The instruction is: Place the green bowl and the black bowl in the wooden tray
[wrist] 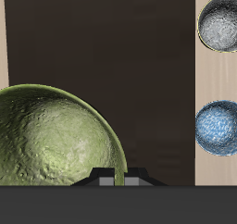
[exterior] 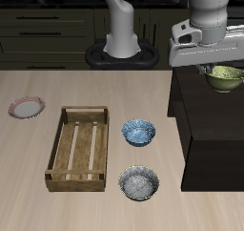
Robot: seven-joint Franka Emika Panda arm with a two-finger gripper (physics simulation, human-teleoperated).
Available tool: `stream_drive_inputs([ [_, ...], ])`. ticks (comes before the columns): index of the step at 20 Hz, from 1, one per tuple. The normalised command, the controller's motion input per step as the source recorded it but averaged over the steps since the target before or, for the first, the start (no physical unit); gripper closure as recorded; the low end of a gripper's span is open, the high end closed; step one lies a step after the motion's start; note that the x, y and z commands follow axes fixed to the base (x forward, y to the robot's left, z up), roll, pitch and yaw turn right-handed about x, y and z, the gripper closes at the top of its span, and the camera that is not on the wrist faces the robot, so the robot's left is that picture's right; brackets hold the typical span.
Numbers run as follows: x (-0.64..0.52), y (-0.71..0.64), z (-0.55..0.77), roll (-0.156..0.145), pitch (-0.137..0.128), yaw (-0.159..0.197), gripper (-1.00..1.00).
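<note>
Small round black bowl (exterior: 139,183) with a grey-white mottled inside sits nearest the bench's (exterior: 38,211) front edge, beside the rectangular light-brown wooden tray (exterior: 77,147).

Across the exterior view: a small pink-rimmed plate (exterior: 27,108) lies apart from the tray, farther back; the slatted tray holds nothing; a small light-blue patterned bowl (exterior: 138,132) rests just behind the black bowl, beside the tray; a dark block (exterior: 205,130) covers the bench's right side. Above that block the gripper (exterior: 225,75) holds the small olive-green bowl (exterior: 225,79) in the air, its jaws clenched on the rim, as the wrist view (wrist: 57,140) confirms.
</note>
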Motion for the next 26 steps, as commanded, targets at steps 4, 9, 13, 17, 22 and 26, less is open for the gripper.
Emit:
stream_drive_inputs([
  [4, -0.01, -0.02, 0.05, 0.005, -0.008, 0.003, 1.00],
  [9, -0.17, -0.12, 0.25, 0.010, -0.040, 0.000, 1.00],
  [13, -0.17, -0.15, 0.13, 0.015, -0.015, 0.006, 1.00],
  [17, -0.19, -0.29, 0.09, -0.003, -0.006, 0.010, 1.00],
  [22, -0.18, -0.33, 0.11, -0.018, -0.017, 0.018, 1.00],
  [26, -0.16, -0.42, 0.14, -0.009, -0.024, -0.005, 1.00],
])
